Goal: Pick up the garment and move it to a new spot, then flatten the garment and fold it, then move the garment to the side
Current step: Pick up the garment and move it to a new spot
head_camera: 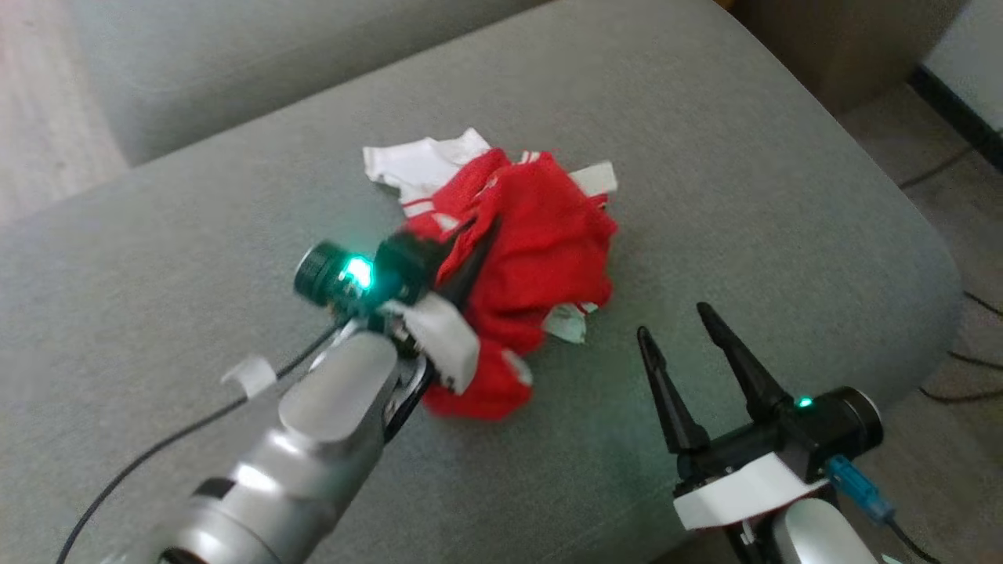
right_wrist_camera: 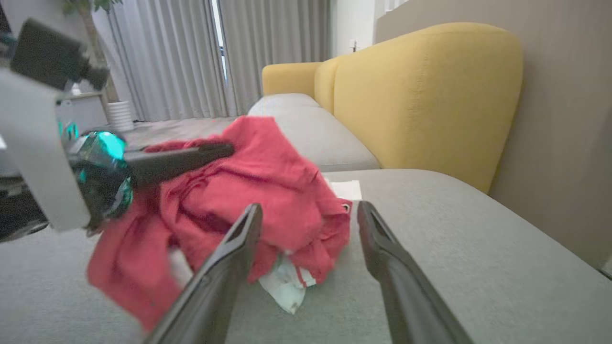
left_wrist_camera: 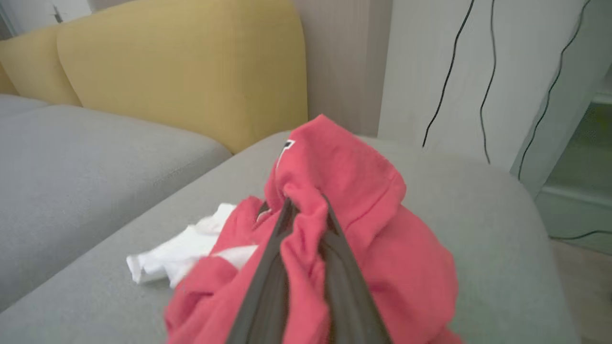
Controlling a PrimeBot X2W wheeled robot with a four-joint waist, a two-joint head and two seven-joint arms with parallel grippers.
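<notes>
A crumpled red and white garment (head_camera: 541,251) lies bunched in the middle of the grey sofa cushion (head_camera: 744,180). My left gripper (head_camera: 478,243) is shut on a fold of the garment (left_wrist_camera: 311,224), its dark fingers (left_wrist_camera: 344,267) pinching red cloth near the top of the heap. From the right wrist view, the left gripper (right_wrist_camera: 224,149) lifts the garment (right_wrist_camera: 267,200) into a peak. My right gripper (head_camera: 678,321) stands open to the right of the heap, apart from it, nothing between its fingers (right_wrist_camera: 382,239).
Yellow backrest cushions (left_wrist_camera: 191,67) rise behind the grey seat. Another grey seat cushion (left_wrist_camera: 71,162) lies to one side. The cushion's rounded edge drops to the floor (head_camera: 940,196), where dark cables (head_camera: 972,368) run. Curtains (right_wrist_camera: 191,52) and a white plant pot (right_wrist_camera: 119,114) stand further off.
</notes>
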